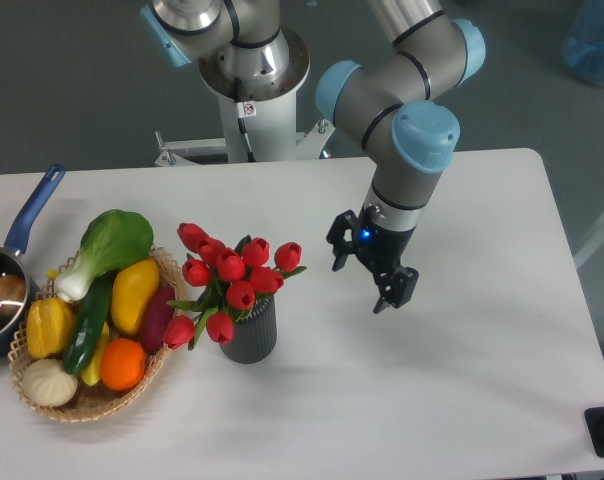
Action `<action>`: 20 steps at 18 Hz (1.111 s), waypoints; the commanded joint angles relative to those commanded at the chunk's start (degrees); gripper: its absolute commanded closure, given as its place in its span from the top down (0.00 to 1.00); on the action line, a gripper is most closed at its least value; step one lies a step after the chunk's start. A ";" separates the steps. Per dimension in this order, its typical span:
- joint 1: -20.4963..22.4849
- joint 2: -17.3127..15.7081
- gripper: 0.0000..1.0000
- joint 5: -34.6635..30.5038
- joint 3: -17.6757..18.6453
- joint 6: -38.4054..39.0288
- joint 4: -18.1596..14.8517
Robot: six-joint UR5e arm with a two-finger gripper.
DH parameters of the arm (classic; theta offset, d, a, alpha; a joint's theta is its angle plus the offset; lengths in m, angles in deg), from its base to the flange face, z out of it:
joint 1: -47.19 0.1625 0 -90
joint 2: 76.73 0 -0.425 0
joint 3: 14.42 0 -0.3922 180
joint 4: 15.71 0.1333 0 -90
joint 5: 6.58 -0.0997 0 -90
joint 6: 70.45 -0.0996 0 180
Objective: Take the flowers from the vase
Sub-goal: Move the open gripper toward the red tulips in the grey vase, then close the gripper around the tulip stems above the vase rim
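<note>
Nothing is lifted yet: the flowers [230, 275] sit in the vase [249, 330] (left of the pincer), and the gripper [366, 271] hangs spread wide, empty, well apart.

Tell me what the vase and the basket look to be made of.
The vase: dark grey with a ribbed side and matte look, likely plastic or ceramic; the picture cannot settle which. The basket: tan woven strands visible along its rim, so wicker or a similar plant fibre, unglazed and dull.
</note>
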 joint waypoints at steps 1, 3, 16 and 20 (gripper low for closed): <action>0.26 -0.96 1.00 0.18 0.00 0.00 -0.44; 0.27 -2.72 1.00 0.27 1.22 -0.09 -1.93; 0.62 -3.35 1.00 26.81 4.57 1.76 -3.34; -0.70 -3.08 1.00 28.04 4.83 2.20 -3.61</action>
